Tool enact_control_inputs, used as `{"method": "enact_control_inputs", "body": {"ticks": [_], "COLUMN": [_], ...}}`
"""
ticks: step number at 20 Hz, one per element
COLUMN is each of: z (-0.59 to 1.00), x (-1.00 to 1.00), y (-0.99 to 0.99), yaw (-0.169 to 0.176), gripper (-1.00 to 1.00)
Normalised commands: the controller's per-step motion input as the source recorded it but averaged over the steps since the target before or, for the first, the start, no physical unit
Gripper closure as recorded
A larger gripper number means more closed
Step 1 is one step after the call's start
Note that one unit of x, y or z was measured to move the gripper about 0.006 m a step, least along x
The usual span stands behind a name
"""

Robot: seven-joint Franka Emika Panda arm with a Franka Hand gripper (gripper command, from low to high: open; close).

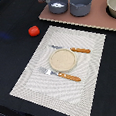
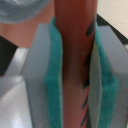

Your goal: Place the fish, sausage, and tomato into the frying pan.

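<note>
Sausage clamped between teal-padded fingers (wrist view only), tomato on dark table.

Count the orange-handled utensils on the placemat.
2. One orange-handled utensil lies on the far side of the tan plate, the other orange-handled utensil on its near side, both on the placemat. None appears hidden.

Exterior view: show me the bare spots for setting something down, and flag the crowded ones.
Free: the placemat at its near end, below the fork; the black table on the exterior view's left, below the tomato; the board between pot and bowl. Crowded: mat centre, with plate, fork and knife; frying pan beside the pot.
</note>
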Motion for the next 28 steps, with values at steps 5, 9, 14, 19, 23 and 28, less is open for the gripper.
{"method": "enact_control_inputs", "body": {"ticks": [5, 9, 14, 19, 23, 28], "z": [0.0, -0.03, -0.03, 0.05, 0.25, 0.53], "x": [0.37, 0.7, 0.63, 0.03, -0.3, -0.38], "y": [0.88, 0.56, 0.45, 0.29, 0.02, -0.2], "yaw": [0.0, -0.007, -0.014, 0.0, 0.0, -0.001], "gripper": [1.0, 1.0, 1.0, -1.0, -1.0, -1.0]}}
